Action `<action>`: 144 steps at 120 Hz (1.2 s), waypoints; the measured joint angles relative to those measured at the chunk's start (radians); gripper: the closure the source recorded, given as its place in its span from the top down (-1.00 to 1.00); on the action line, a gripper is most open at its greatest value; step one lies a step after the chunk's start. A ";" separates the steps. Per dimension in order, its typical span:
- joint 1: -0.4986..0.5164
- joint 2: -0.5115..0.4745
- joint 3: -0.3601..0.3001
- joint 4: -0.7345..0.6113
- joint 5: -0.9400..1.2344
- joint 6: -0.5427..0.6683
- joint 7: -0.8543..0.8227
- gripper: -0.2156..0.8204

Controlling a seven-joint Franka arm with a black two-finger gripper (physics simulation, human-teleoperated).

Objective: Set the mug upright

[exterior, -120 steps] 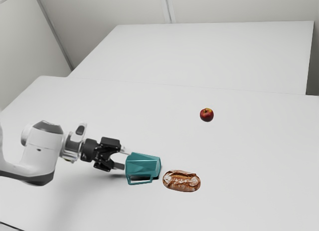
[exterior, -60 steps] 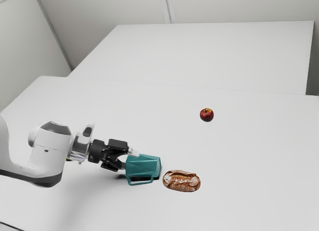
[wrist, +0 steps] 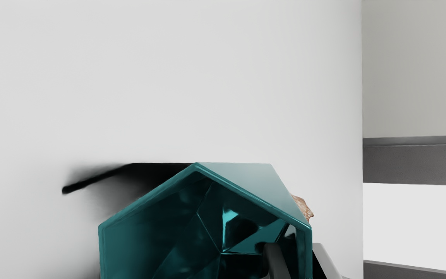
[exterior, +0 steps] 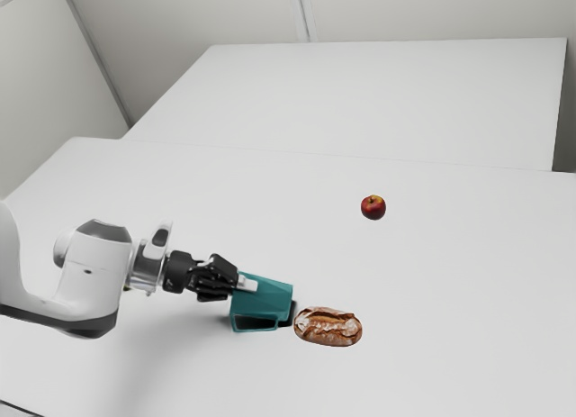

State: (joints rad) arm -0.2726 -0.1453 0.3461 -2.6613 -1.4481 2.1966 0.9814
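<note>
so the gripper [exterior: 243, 285] has a narrow pinch on the mug [exterior: 268, 296]; wrist view shows one finger [wrist: 277, 261] inside it. exterior view adds the handle [exterior: 256, 329], mug sideways near the bread [exterior: 328, 328].

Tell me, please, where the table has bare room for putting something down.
Bare table lies between the apple and the bread, and from both toward the exterior view's right. It is crowded where the gripper reaches the mug, with the bread close beside it.
</note>
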 joint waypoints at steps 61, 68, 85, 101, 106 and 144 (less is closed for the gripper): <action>0.009 -0.044 -0.055 0.148 0.107 0.058 -0.002 -0.87; 0.012 -0.039 -0.056 0.223 0.272 0.069 -0.025 -0.87; 0.010 0.029 -0.102 0.433 0.753 0.061 -0.141 -0.88; -0.011 0.185 -0.117 0.607 1.052 -0.021 -0.274 -0.88; -0.019 0.209 -0.119 0.623 1.108 -0.045 -0.314 -0.89; -0.006 0.271 -0.124 0.627 1.237 -0.106 -0.556 -0.90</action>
State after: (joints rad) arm -0.2789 0.1260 0.2225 -2.0343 -0.2110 2.0906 0.4251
